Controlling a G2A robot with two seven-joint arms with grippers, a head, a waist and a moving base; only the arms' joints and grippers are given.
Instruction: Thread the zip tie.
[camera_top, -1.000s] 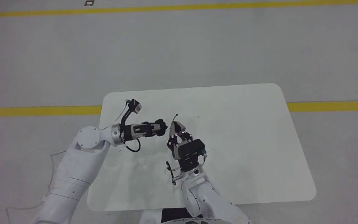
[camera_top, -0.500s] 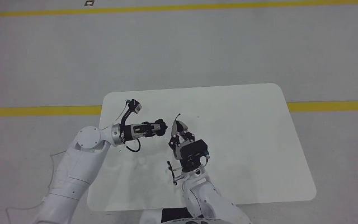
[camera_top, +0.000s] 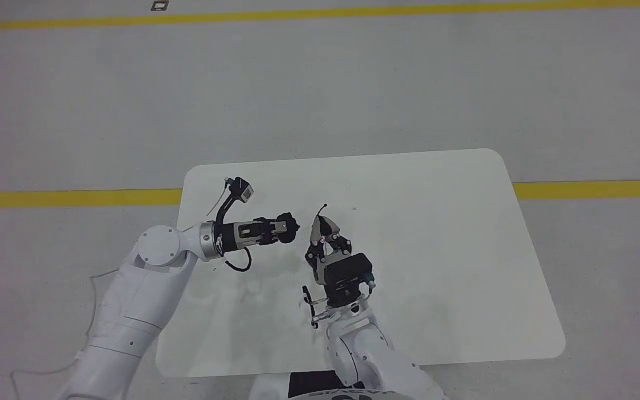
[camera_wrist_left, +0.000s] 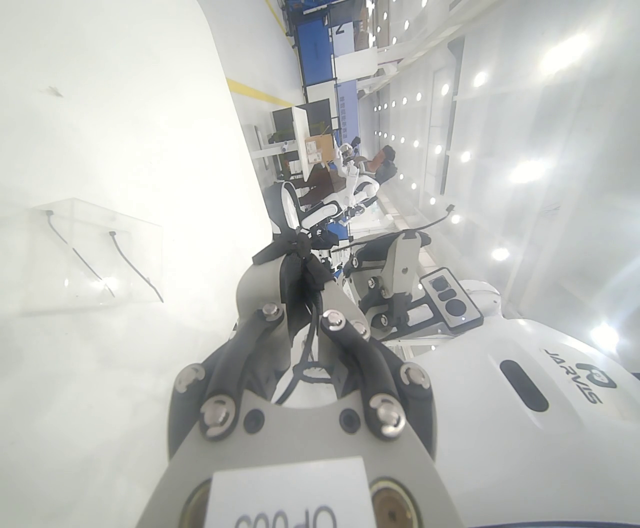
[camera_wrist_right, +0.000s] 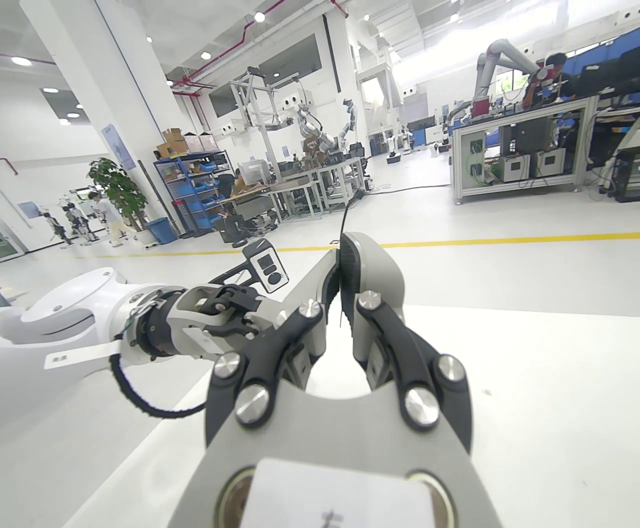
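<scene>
In your right claw (camera_wrist_right: 341, 260), clamped tight on it, the zip tie (camera_wrist_right: 344, 220) stands up above the counter (camera_top: 450, 250). Your left claw (camera_top: 287, 226), drawn together, hangs just beside. Line-up step, I'd say: next, the free end needs bringing across, fine and steady.

Table (camera_top: 450, 250): open surface across its right half and far edge. Obstacles: left gripper (camera_top: 288, 226) and right gripper (camera_top: 322, 232), tips facing, narrow gap between; zip tie (camera_wrist_right: 343, 225) upright from the right one; clear plastic box (camera_wrist_left: 90, 260) on the tabletop.
</scene>
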